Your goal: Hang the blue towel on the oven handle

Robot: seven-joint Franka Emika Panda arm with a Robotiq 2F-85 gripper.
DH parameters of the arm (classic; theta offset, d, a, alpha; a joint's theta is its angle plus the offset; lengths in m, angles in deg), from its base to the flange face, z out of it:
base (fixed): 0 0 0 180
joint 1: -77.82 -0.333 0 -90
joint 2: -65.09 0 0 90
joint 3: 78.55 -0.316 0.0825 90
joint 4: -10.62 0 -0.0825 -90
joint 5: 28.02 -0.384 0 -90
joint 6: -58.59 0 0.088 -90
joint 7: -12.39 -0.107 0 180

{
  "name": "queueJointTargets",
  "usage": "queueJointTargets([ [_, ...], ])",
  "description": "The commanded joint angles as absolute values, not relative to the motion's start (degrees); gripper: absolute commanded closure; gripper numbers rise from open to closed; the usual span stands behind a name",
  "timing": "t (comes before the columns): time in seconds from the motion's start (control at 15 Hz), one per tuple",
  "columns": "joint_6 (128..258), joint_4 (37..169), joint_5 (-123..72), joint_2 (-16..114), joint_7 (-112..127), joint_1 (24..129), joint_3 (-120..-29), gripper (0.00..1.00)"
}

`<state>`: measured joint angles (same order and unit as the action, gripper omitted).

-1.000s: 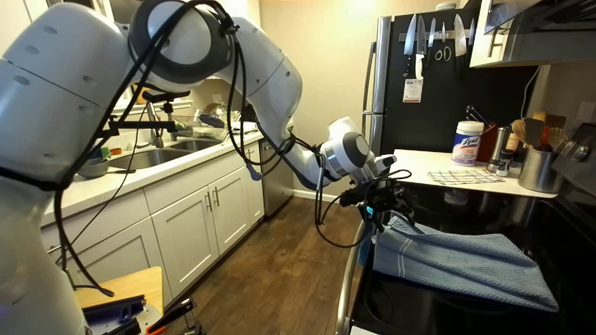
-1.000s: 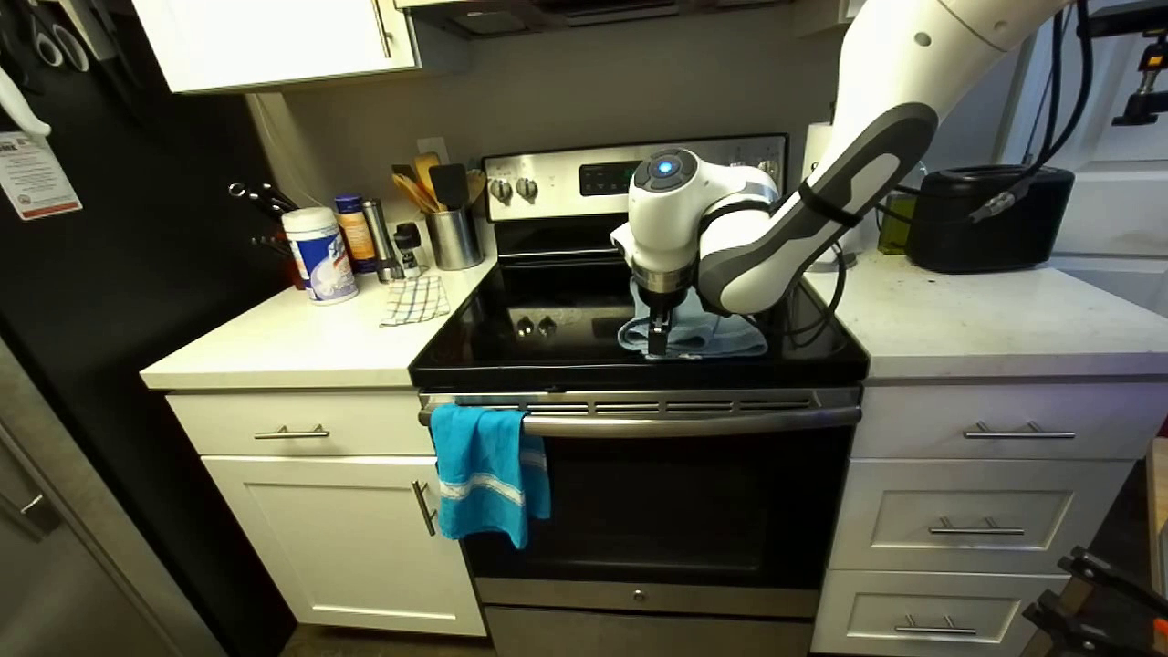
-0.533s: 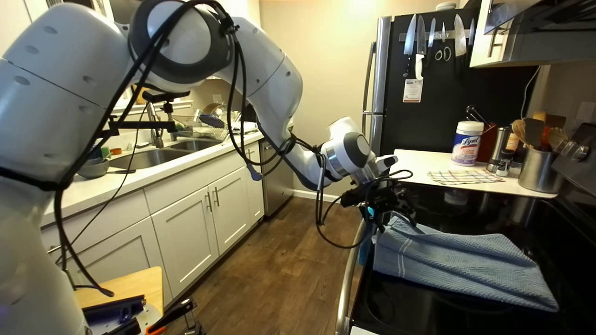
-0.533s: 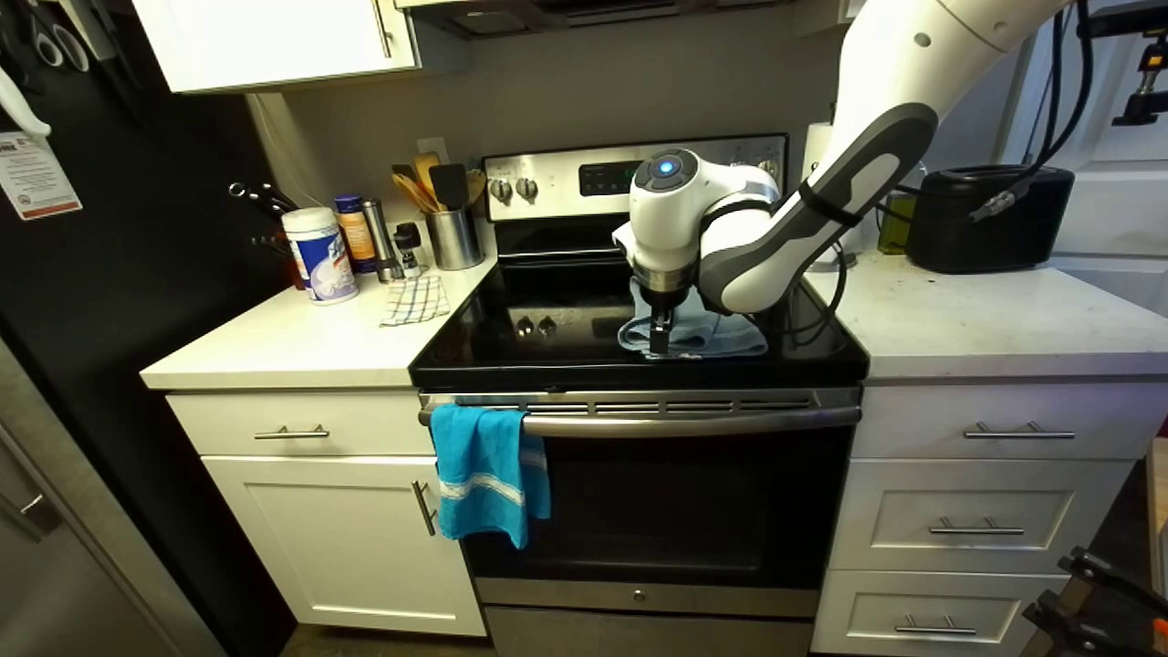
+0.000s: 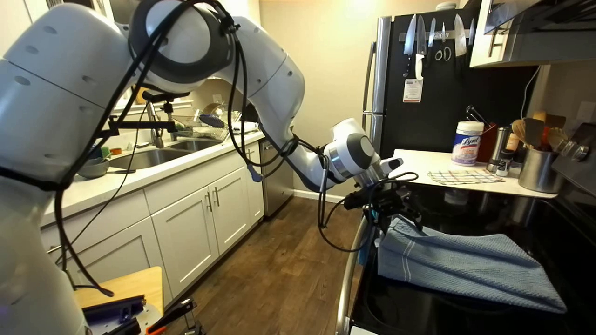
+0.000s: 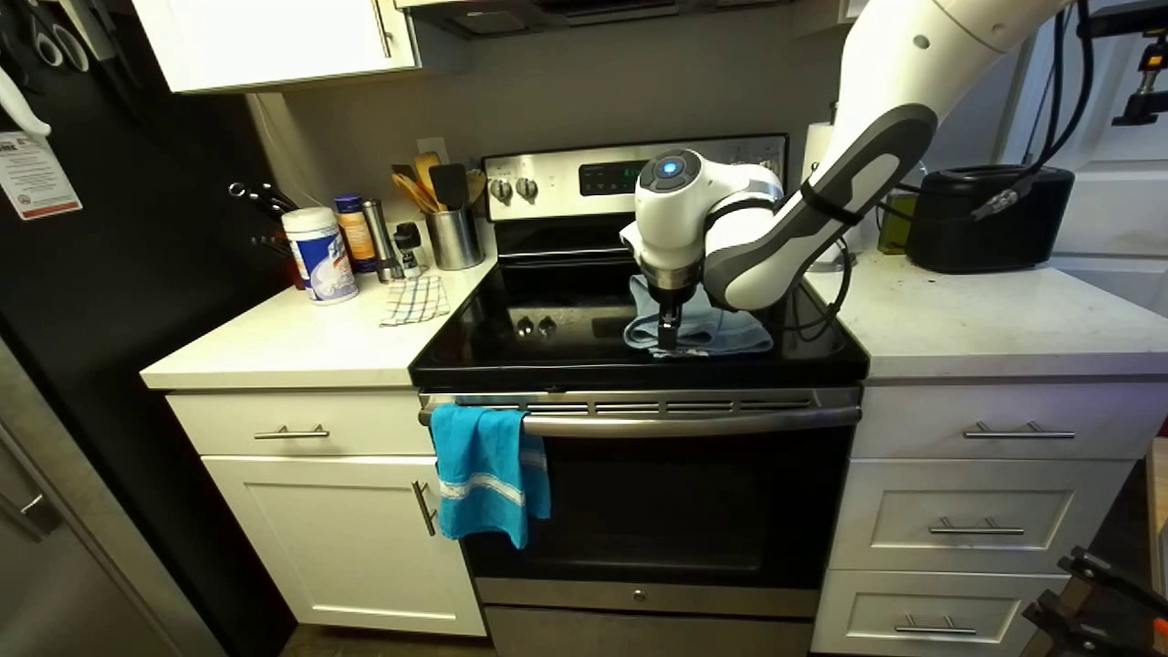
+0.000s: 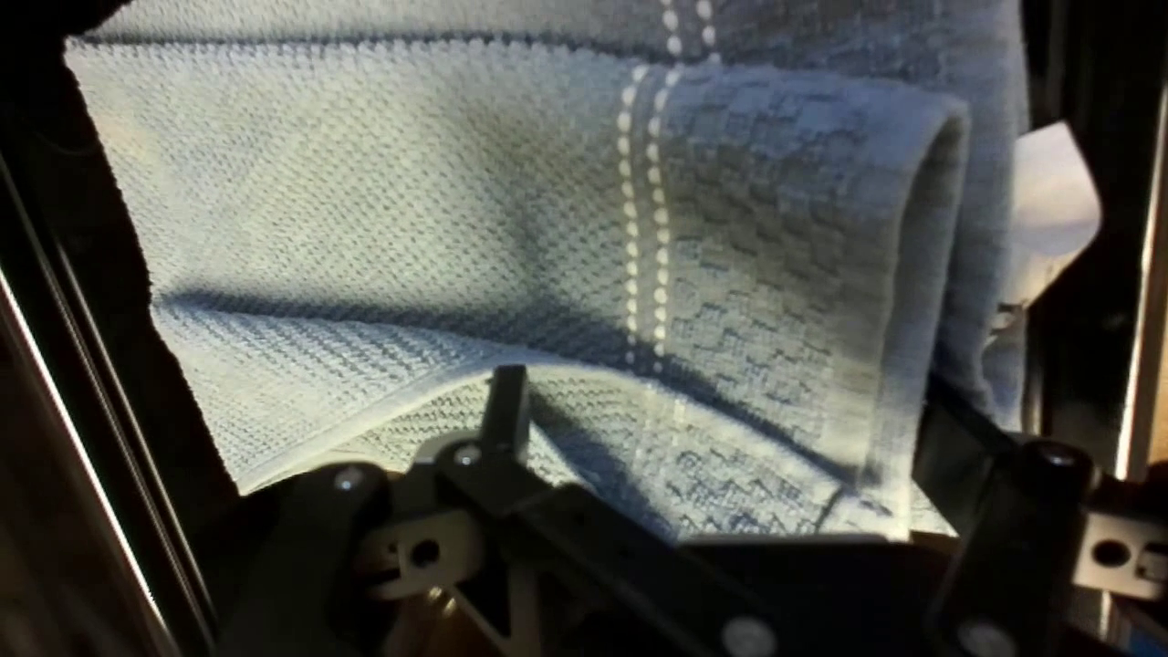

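Observation:
The grey-blue towel [image 5: 465, 265] lies folded on the black stovetop near its front edge. It also shows in an exterior view [image 6: 721, 333], partly behind the gripper, and fills much of the wrist view [image 7: 411, 182]. My gripper [image 5: 401, 227] points down at the towel's end with the white stripes; it shows in an exterior view [image 6: 668, 338] too. In the wrist view the gripper [image 7: 730, 415] is open, its fingers wide apart, with towel layers between them. One finger overlaps a raised fold. The steel oven handle [image 6: 675, 426] runs along the oven front, below the stovetop edge.
A bright turquoise towel [image 6: 488, 474] hangs over the handle's left end. A wipes canister [image 6: 319, 255], a utensil holder [image 6: 453, 239] and a checkered cloth [image 6: 415, 301] are on the left counter. A black toaster [image 6: 990, 219] stands on the right counter. Cables hang loosely from the arm.
My gripper has moved slightly farther in over the stovetop, away from the front edge. The grey-blue towel has shifted slightly the same way.

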<state>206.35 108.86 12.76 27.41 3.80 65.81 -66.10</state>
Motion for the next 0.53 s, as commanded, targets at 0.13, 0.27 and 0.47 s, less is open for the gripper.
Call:
queueJointTargets([
  [0.13, 205.55, 107.17, 16.07, 25.99, 1.10, 65.66, -64.47, 0.00],
  [0.27, 205.49, 106.75, 16.76, 25.77, 0.80, 65.51, -64.08, 0.00],
  [0.47, 205.19, 105.84, 18.32, 25.26, 0.00, 65.45, -63.95, 0.00],
])
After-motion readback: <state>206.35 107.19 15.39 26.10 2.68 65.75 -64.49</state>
